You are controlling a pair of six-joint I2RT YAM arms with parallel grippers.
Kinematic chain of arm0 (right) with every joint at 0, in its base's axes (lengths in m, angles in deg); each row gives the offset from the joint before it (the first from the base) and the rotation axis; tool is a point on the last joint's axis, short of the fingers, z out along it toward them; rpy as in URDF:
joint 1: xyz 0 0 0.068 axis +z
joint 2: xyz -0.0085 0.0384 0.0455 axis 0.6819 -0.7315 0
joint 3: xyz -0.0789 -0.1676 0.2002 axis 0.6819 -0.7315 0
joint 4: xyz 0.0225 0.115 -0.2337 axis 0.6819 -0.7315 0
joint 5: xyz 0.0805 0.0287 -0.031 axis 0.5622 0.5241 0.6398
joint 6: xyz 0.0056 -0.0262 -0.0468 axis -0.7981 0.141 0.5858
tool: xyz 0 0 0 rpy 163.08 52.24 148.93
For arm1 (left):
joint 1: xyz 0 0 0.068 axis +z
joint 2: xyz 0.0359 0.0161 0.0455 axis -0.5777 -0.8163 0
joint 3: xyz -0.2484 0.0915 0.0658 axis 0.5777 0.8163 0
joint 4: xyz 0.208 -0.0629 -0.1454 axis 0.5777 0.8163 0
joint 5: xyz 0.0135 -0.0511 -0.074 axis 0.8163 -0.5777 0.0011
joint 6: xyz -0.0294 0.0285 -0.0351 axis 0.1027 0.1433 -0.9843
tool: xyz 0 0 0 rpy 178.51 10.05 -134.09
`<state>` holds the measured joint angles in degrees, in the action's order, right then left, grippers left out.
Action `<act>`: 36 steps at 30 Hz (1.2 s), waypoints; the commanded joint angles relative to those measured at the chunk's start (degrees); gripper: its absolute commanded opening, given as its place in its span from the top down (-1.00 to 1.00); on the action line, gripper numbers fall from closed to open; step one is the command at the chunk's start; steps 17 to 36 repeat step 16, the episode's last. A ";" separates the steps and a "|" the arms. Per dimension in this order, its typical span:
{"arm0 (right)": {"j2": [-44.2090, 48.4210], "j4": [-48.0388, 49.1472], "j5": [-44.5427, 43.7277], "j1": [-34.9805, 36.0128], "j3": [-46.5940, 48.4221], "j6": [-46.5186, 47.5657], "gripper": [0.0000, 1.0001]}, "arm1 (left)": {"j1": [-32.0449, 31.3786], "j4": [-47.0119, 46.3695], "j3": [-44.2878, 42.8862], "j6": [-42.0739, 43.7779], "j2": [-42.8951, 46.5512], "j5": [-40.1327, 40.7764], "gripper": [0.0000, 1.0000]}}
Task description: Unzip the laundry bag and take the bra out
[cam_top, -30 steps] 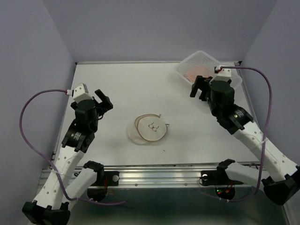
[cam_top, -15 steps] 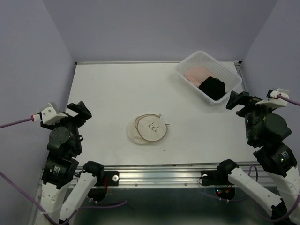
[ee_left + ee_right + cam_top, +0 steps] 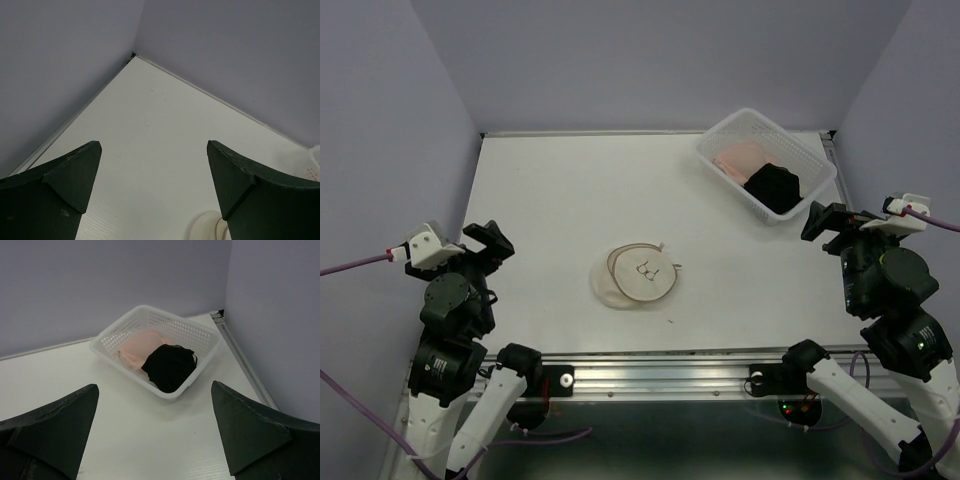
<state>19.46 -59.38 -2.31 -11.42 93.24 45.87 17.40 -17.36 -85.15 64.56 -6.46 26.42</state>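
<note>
The laundry bag (image 3: pixel 638 272), a round cream-white pouch with a small dark bra outline on its face and a tan zipper rim, lies flat at the table's middle front; a sliver of it shows in the left wrist view (image 3: pixel 207 226). My left gripper (image 3: pixel 485 243) is open and empty, raised at the left edge, far from the bag. My right gripper (image 3: pixel 828 218) is open and empty, raised at the right edge. Both wrist views show the jaws wide apart with nothing between them. No bra is visible at the bag.
A white perforated plastic basket (image 3: pixel 732 132) stands at the back right, holding a black garment (image 3: pixel 774 186) and a pink one (image 3: pixel 740 157); the right wrist view shows the basket (image 3: pixel 112 337) ahead of the fingers. Purple walls enclose the table.
A second ago both arms reached over the table, the right one at the basket. Both have pulled back to the table's side edges; in the last half second they barely moved.
</note>
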 commanded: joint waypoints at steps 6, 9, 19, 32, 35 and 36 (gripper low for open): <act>0.16 1.66 0.82 0.16 0.45 1.90 -1.00 | 0.22 -3.66 -0.55 -0.38 -2.41 -2.03 -0.98; 0.77 2.01 0.99 0.16 -0.17 1.81 -1.00 | 0.22 -3.32 -0.46 -0.82 -2.93 -2.74 -0.98; 2.09 2.45 1.08 0.16 -0.78 2.51 -1.00 | 0.22 -3.75 -0.19 -0.82 -3.81 -3.27 -0.98; 2.09 2.45 1.08 0.16 -0.78 2.51 -1.00 | 0.22 -3.75 -0.19 -0.82 -3.81 -3.27 -0.98; 2.09 2.45 1.08 0.16 -0.78 2.51 -1.00 | 0.22 -3.75 -0.19 -0.82 -3.81 -3.27 -0.98; 2.09 2.45 1.08 0.16 -0.78 2.51 -1.00 | 0.22 -3.75 -0.19 -0.82 -3.81 -3.27 -0.98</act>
